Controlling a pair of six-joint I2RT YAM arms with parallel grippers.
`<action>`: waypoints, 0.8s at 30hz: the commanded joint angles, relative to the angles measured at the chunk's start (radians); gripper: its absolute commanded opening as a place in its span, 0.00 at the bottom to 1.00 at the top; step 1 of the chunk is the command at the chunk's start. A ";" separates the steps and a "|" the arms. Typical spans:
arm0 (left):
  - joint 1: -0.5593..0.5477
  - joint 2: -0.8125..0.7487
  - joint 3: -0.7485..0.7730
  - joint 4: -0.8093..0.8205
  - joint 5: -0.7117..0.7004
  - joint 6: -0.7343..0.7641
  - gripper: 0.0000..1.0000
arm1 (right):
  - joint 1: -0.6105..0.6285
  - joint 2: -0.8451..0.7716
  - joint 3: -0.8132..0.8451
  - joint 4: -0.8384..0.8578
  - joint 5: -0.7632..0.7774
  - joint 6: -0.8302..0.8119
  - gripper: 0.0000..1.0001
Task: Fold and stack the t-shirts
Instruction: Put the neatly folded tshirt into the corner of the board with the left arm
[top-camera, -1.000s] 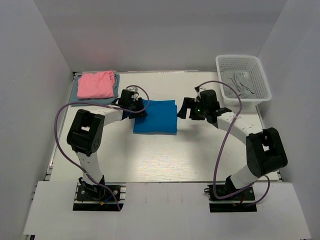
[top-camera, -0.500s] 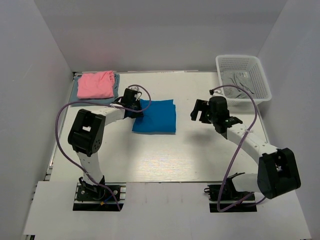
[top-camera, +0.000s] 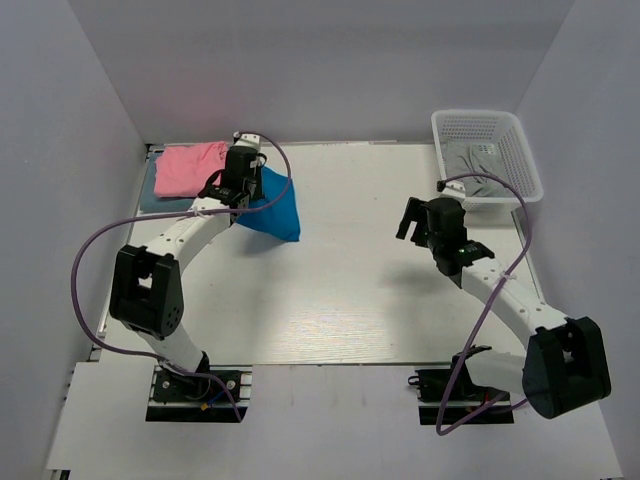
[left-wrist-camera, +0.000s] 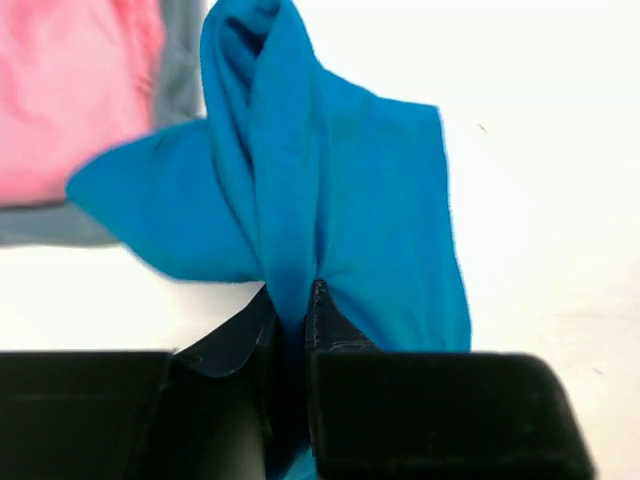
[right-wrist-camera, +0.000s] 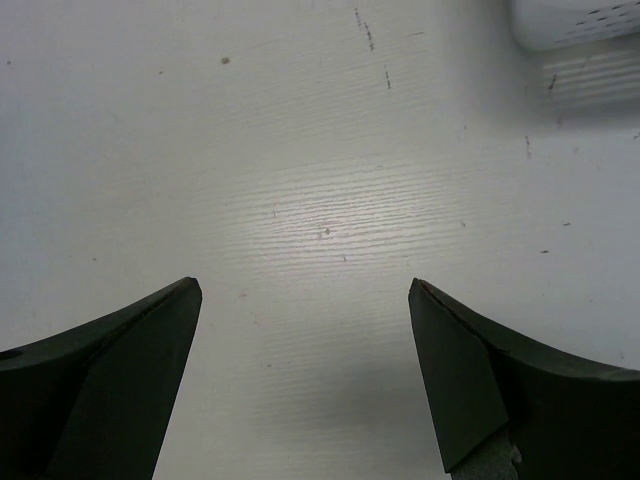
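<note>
The folded bright blue t-shirt hangs bunched from my left gripper, which is shut on its edge; it shows up close in the left wrist view, pinched between the jaws. It is lifted beside the pink t-shirt, which lies folded on the dull grey-blue t-shirt at the back left; both show in the left wrist view, pink and grey-blue. My right gripper is open and empty over bare table at the right.
A white mesh basket holding grey cloth stands at the back right; its corner shows in the right wrist view. White walls close in the table on three sides.
My left gripper has lifted the blue t-shirt off the table and carried it back and left toward the pink stack. My right arm has drawn away to the right.
</note>
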 joint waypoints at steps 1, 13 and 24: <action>0.010 -0.050 0.052 0.066 -0.116 0.160 0.00 | -0.007 -0.055 -0.016 0.020 0.065 -0.011 0.90; 0.114 0.069 0.285 0.033 0.045 0.480 0.00 | -0.009 -0.114 -0.024 0.005 0.078 -0.018 0.90; 0.259 0.235 0.506 -0.054 0.172 0.513 0.00 | -0.006 -0.123 -0.010 -0.012 0.075 -0.013 0.90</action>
